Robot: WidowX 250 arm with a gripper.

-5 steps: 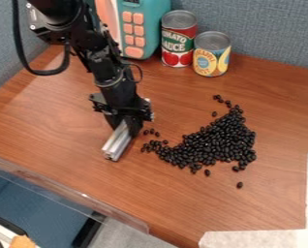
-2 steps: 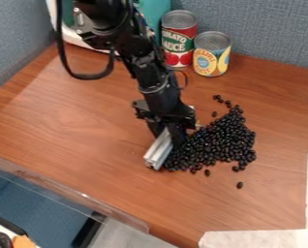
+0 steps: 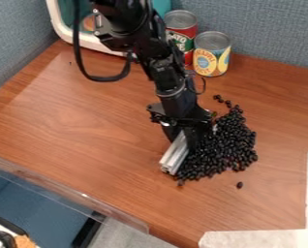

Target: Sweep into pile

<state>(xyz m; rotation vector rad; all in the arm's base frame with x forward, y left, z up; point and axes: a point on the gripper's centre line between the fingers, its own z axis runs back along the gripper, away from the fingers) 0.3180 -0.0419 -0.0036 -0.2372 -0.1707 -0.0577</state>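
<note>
My gripper [image 3: 190, 138] hangs low at the left side of the bean pile, right of the table's centre, shut on a silver metal bar [image 3: 175, 156]. The bar slants down to the left, its lower end at the pile's lower left edge. The black beans [image 3: 229, 147] lie in a dense heap against the bar and gripper. A thin trail of beans runs up from the heap's top, and a single bean [image 3: 239, 185] lies apart below it. Part of the heap's left side is hidden behind the gripper.
Behind the arm stand a red tomato can [image 3: 182, 32] and a yellow fruit can [image 3: 211, 54], with a teal and white toy [image 3: 65, 29] at the back left. Pale tape [image 3: 267, 238] marks the front right; a clear ledge [image 3: 72, 192] borders the front left.
The gripper has moved right and slightly down with the bar. Beans that were scattered on the left are pushed into the heap, which is now narrower.
</note>
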